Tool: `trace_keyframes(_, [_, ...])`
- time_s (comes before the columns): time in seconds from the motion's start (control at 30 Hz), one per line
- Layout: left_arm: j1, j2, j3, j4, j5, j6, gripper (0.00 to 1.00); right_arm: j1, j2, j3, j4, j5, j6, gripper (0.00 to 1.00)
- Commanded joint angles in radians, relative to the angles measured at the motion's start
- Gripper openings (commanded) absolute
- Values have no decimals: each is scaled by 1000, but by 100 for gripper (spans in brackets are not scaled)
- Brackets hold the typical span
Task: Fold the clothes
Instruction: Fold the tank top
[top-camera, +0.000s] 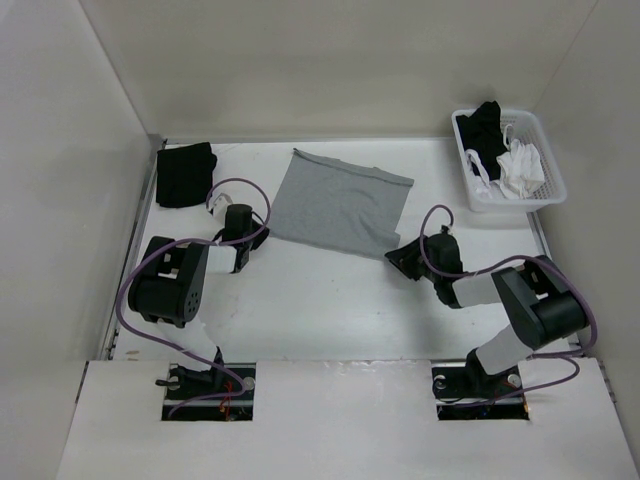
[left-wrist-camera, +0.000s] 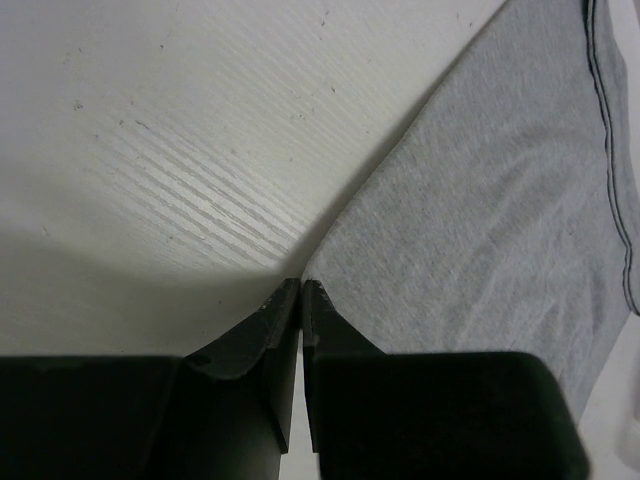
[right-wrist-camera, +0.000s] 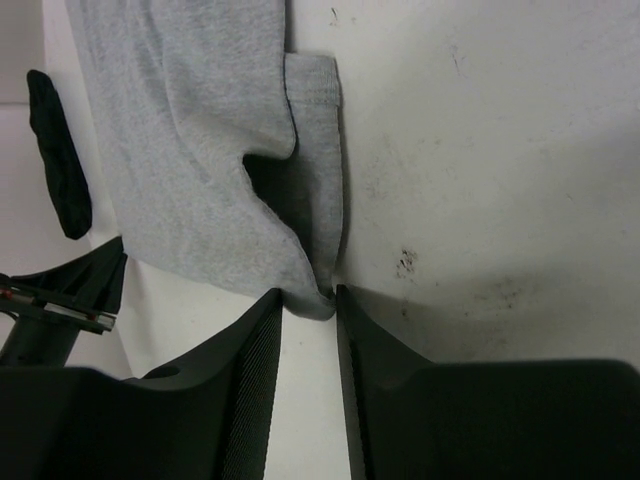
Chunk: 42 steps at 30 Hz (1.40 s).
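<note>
Heather-grey knit, the short-sleeved T-shirt (top-camera: 340, 205) lies folded on the white table (top-camera: 320, 310) as a slightly skewed four-sided panel. Its far edge carries a stitched hem, and the left wrist view shows that hem as a double line of thread across the fabric (left-wrist-camera: 500, 200). Soft creases run through the cloth. In the right wrist view the top layer (right-wrist-camera: 190, 150) lifts a little over a narrow band-edged piece underneath.

At the top's near left corner the left gripper (left-wrist-camera: 301, 285) has its jaws pressed together, and the corner's tip is pinched between them. At the near right corner the right gripper (right-wrist-camera: 308, 295) has its jaws apart, with the fabric's point sitting in the gap, unclamped.

Left of the top lies a folded black cloth (top-camera: 185, 173). To its right stands a white plastic lattice basket (top-camera: 512, 203) with black and white garments inside.
</note>
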<state>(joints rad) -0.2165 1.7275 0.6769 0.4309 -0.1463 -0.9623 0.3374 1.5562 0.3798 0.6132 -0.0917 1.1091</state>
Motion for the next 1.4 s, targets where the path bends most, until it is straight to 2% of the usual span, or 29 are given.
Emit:
trace_keyframes(0.0, [7, -46, -20, 6, -13, 2, 3, -10, 35, 1, 57, 10, 18, 32])
trace_keyframes(0.37, [4, -62, -23, -1, -15, 4, 3, -4, -31, -30, 36, 92, 11, 36])
trace_keyframes(0.6, [-1, -63, -25, -3, -19, 5, 3, -4, -45, -22, -1, 122, -6, 24])
trace_keyframes(0.7, [-4, -62, -23, -3, -19, 4, 3, -4, -9, -10, 16, 115, -8, 17])
trace_keyframes(0.83, [-1, -63, -27, -3, -22, 5, 3, -4, 10, 2, 33, 115, -11, 13])
trace_keyframes(0.97, [-2, -74, -28, -1, -18, 7, 0, -1, 9, 11, 62, 122, -32, 3])
trace_keyframes(1.07, [-8, -165, -52, -4, -24, 13, 0, 30, -97, -8, 54, 136, -80, 0])
trace_keyframes(1.13, [-10, -294, -79, -24, -32, 25, 0, 53, -242, -19, -31, 147, -124, 0])
trace_keyframes(1.23, [-16, -552, -82, -147, -74, 72, 0, 102, -522, 14, -281, 205, -211, 0])
trace_keyframes(1.37, [-88, -888, -25, -341, -185, 131, 0, 202, -887, 172, -666, 328, -340, 0])
